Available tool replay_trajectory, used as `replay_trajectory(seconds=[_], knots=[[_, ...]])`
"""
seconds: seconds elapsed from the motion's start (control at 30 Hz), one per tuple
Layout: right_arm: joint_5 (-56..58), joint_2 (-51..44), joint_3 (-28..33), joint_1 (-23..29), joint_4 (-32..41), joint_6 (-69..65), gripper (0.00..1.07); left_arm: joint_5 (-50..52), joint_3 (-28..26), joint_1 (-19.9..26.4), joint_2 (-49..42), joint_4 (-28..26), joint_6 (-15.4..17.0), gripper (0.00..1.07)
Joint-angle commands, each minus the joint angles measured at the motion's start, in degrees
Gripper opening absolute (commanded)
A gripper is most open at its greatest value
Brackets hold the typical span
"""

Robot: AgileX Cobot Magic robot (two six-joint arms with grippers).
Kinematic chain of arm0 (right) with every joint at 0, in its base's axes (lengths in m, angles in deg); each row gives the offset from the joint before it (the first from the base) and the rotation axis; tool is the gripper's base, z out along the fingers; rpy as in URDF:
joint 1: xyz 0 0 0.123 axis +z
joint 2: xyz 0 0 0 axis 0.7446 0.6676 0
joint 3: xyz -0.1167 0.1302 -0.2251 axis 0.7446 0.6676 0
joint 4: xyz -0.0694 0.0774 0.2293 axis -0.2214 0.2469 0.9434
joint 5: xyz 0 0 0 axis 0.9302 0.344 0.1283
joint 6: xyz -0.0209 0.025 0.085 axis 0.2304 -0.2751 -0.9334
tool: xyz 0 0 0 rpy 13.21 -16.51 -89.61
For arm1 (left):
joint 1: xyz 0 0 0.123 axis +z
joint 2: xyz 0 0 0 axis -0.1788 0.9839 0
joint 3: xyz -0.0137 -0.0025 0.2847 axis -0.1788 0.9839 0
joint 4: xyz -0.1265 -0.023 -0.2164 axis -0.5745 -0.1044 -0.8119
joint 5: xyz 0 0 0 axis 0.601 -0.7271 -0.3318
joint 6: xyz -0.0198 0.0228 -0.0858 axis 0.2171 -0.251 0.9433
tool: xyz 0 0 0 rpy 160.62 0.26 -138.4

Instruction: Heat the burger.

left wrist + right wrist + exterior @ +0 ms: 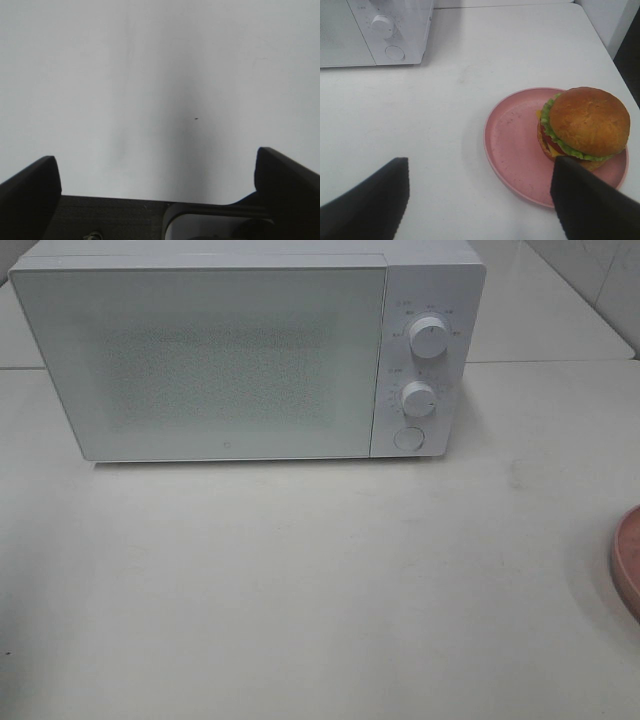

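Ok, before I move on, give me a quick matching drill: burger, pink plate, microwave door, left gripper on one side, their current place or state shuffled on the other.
Things:
1. burger
2. pink plate
3. microwave door
4. left gripper

Place or state:
A. closed
B. jaws wide apart above bare white table, holding nothing
C. at the table's right edge in the high view, only its rim showing
D. sitting on the plate, off-centre

Pairs: 1-D, 2-C, 3-A, 4-B
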Motion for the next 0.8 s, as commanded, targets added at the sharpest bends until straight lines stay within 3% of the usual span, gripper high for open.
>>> replay_trajectory(seconds=[0.03,0.17,0.3,0.6,0.8], knots=[[-0.3,-1.5,-0.1,-0.3,0.1,0.5,0.76,-2.1,0.2,0.1,-6.1,3.4,3.1,1.00],[-0.3,-1.5,-0.1,-0.3,0.1,0.5,0.76,-2.3,0.2,0.1,-11.5,3.4,1.9,1.00],[-0.3,-1.5,-0.1,-0.3,0.1,0.5,0.76,-2.0,0.5,0.0,-19.5,3.2,-1.5,1.00],[-0.3,-1.5,-0.1,-0.3,0.1,0.5,0.76,1.7,9.9,0.0,-28.0,3.2,-1.5,1.00],[-0.3,-1.5,-0.1,-0.3,0.1,0.5,0.76,1.3,11.5,-0.1,-33.1,3.3,-1.5,1.00]])
